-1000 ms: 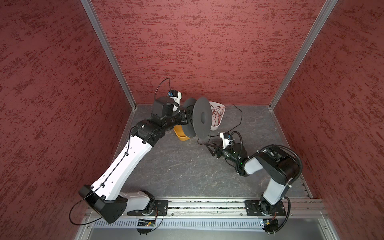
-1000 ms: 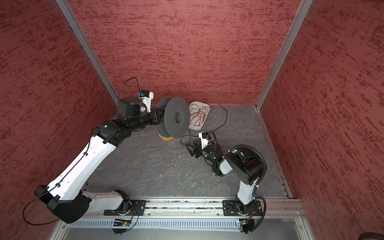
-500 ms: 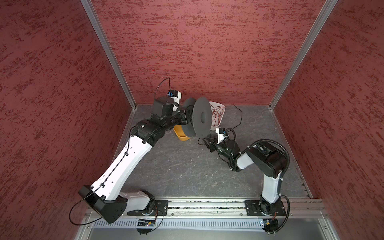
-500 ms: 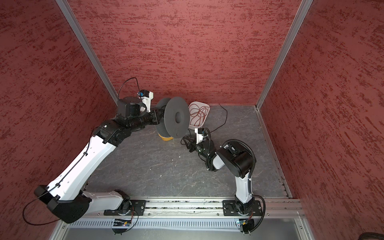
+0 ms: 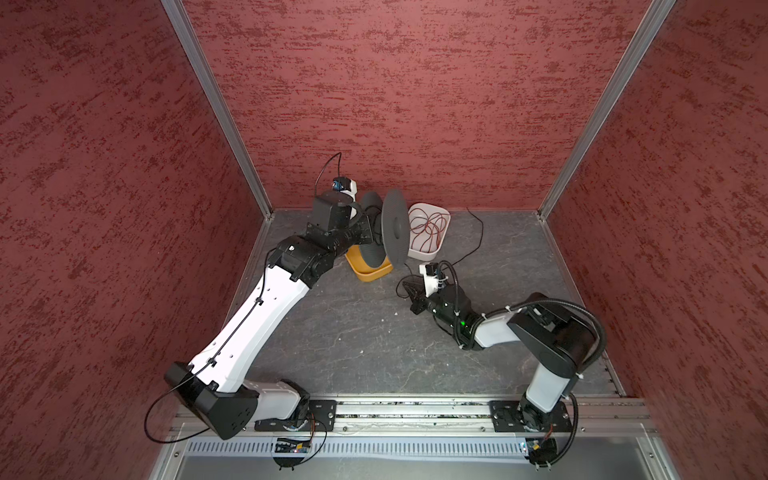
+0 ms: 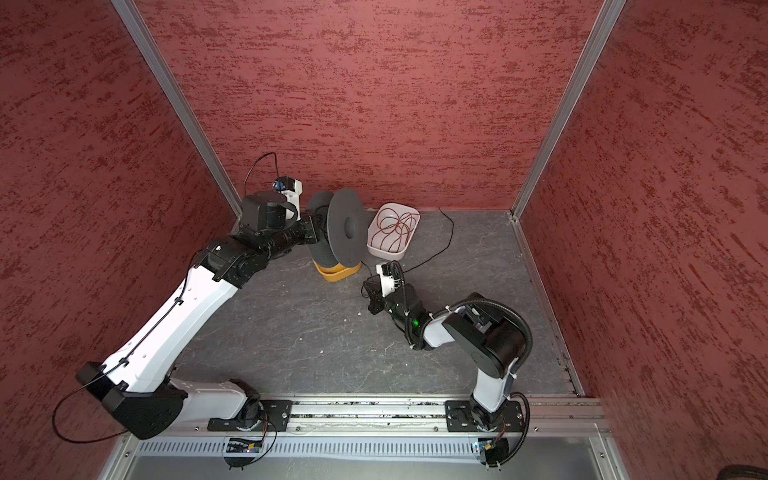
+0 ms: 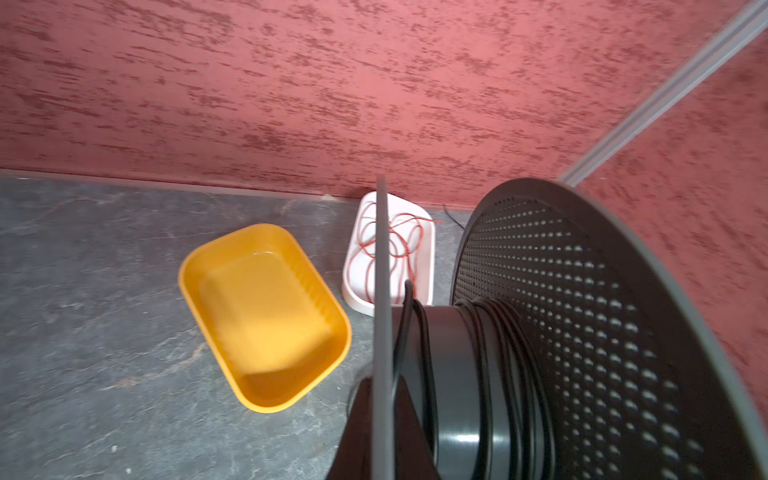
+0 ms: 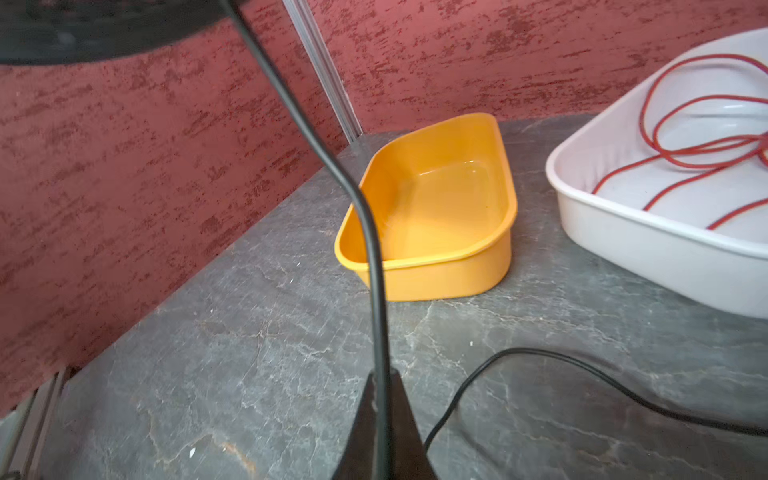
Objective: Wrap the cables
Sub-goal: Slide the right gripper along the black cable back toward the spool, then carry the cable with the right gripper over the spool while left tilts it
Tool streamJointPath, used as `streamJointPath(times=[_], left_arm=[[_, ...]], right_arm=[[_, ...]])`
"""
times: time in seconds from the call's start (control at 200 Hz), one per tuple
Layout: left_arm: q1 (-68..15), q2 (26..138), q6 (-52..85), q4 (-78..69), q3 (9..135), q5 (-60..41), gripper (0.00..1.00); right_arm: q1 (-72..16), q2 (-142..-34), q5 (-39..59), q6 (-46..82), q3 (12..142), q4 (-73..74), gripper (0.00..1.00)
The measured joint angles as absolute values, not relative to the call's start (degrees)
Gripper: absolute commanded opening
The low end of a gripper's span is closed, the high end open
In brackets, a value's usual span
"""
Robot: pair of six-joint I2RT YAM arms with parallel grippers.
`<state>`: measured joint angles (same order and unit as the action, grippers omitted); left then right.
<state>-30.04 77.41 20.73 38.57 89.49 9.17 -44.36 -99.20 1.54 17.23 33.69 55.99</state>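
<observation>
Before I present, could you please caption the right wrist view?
Right claw grips black cable; yellow tray, white tray beyond.

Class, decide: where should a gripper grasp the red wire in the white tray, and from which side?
Probably a loose loop near the middle, from straight above: the red wire lies coiled on the floor of the white tray, whose walls block sideways approaches.

The floor beneath me looks like matt veined stone. The yellow tray is glossy plastic, the white tray too (a shade duller). The spool is matt perforated plastic; the black cable has a smooth sheath.
</observation>
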Motion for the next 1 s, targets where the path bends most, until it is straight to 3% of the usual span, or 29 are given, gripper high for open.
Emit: streamJointPath(times=[0.501,0.736,1.002], left_arm=[[-36.7,90.8,14.1,39.3,94.5,30.0,0.0],[-37.5,90.8,12.5,39.6,93.4,33.9,0.0],[-39.7,90.8,12.2,39.9,91.7,34.3,0.0]], right_arm=[[-58.3,-89.0,-21.3,-3.3,44.9,28.7,0.0],[-58.5,-81.2,-28.4,-7.9,46.0,24.5,0.04],[-58.3,-81.8,-35.3,-12.7,52.2,23.5,0.08]])
